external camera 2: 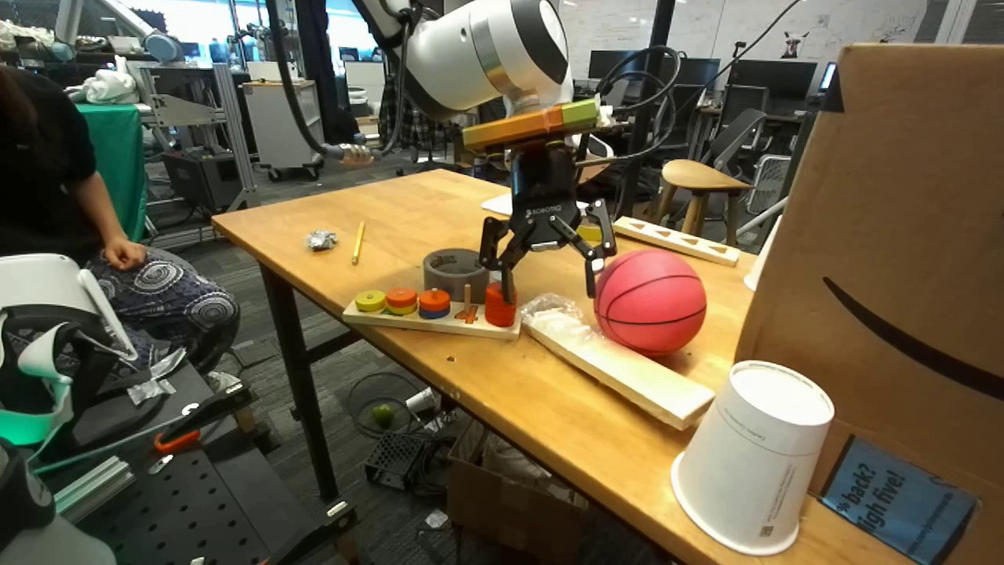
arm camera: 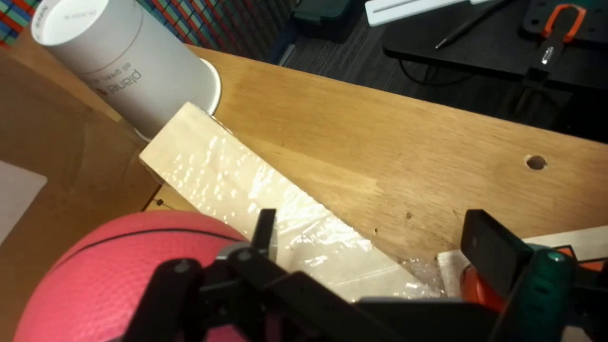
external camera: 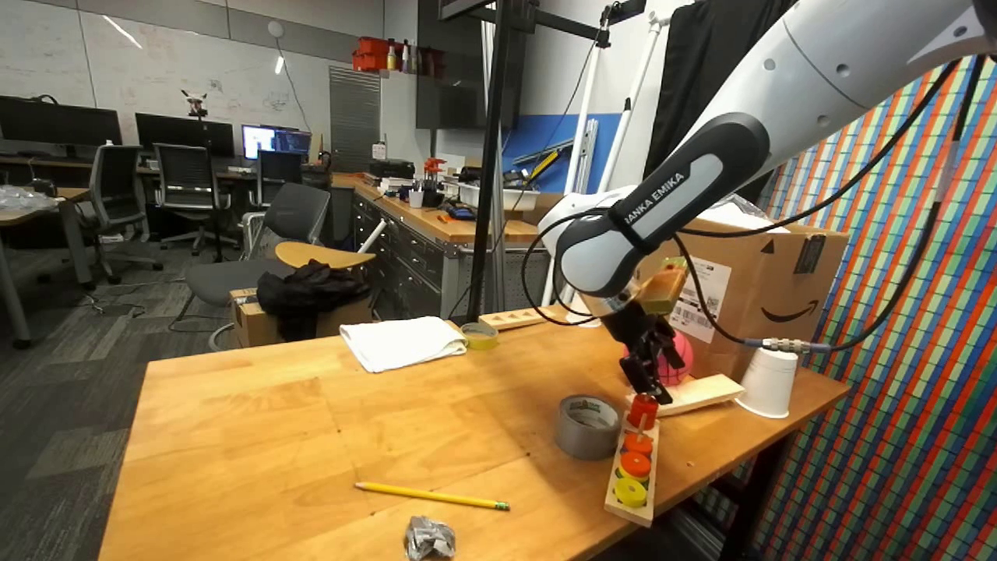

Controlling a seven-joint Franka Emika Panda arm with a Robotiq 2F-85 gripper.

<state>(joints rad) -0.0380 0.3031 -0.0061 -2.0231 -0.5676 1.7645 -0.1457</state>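
My gripper is open above the table, its fingers wide apart and nothing held between them. Beneath it lies a pale plank in clear plastic wrap, visible between the fingertips in the wrist view. One finger stands close to a pink-red ball; whether they touch, I cannot tell. The other overlaps a red cylinder at the end of a wooden peg board, contact unclear. Yellow, orange and blue rings sit on that board. A grey tape roll rests beside it.
A white cup stands upside down near the plank's end, by a large cardboard box. Elsewhere on the table are a pencil, crumpled foil, a white cloth, a yellow tape roll and a notched wooden strip.
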